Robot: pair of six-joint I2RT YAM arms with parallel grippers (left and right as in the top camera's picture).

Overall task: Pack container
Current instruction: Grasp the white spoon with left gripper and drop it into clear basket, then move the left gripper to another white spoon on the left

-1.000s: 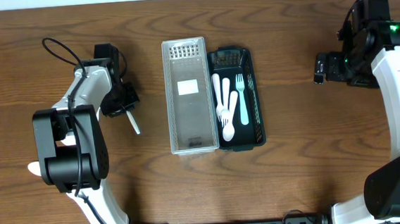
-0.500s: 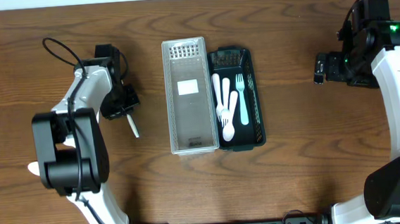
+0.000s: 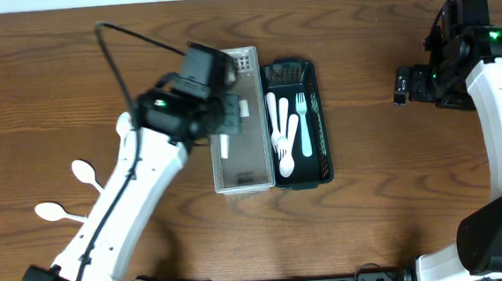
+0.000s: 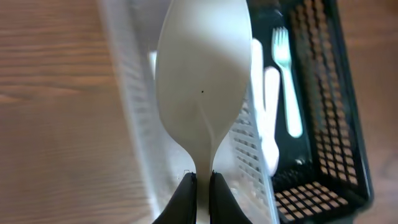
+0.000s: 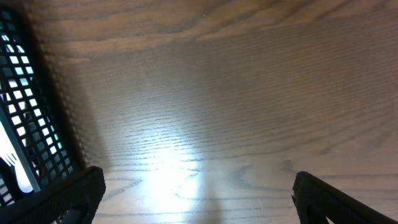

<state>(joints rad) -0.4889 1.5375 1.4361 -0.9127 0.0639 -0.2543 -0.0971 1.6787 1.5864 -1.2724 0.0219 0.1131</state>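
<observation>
White plastic spoon is sitting clamped by its handle in my left claw, its bowl hanging over the clear bin. Just beyond, against the bin's side, the black basket is holding white cutlery. My right claw is hovering with fingers wide apart over bare table, off to the basket's right. Three spare spoons are lying at the table's left.

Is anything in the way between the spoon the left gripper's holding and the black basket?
Nothing visible from above. The spoon in the left gripper hangs over the clear tray; only that tray's wall separates it from the open-topped black basket.
</observation>
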